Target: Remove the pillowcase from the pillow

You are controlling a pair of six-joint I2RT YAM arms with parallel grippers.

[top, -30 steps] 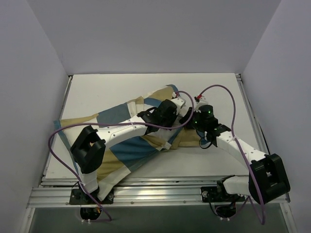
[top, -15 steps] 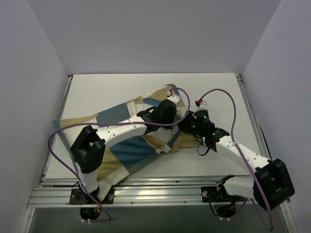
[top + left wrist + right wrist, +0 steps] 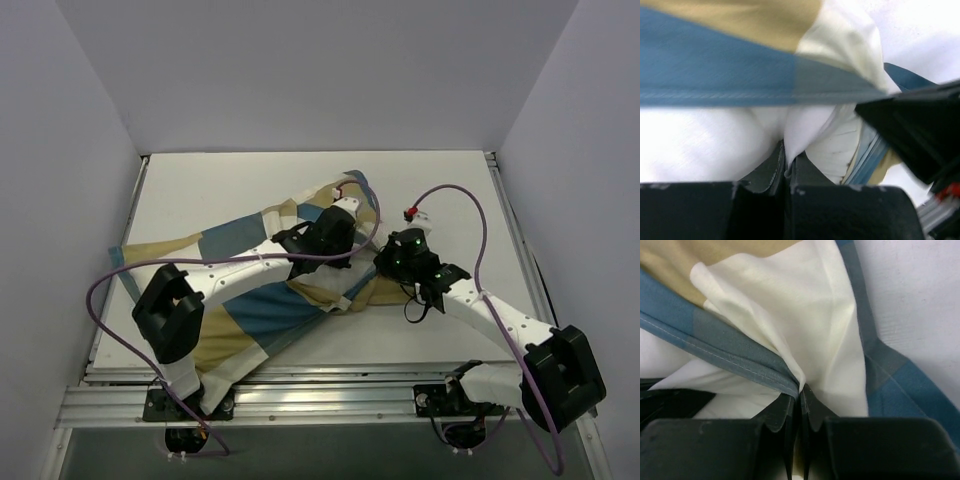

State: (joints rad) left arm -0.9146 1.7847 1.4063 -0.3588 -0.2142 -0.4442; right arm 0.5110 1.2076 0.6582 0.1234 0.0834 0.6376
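The patchwork pillowcase (image 3: 262,312) lies diagonally across the table, its open end between my two grippers. My left gripper (image 3: 347,250) is shut on a fold of the white pillow (image 3: 700,142), pinched at the fingertips (image 3: 786,167) just under the pillowcase's blue hem (image 3: 715,65). My right gripper (image 3: 385,263) is shut on the pillowcase hem (image 3: 735,352), where the blue edging meets a cream patch (image 3: 805,315). White pillow fabric (image 3: 735,390) shows beneath that hem. In the top view most of the pillow is hidden inside the case.
The white table (image 3: 220,190) is walled in by grey panels at the back and both sides. A metal rail (image 3: 320,395) runs along the near edge. Purple cables loop over both arms (image 3: 470,215).
My right gripper has shifted toward me, still holding the hem. My left wrist has moved slightly back and to the left. The open end of the case is a little more spread.
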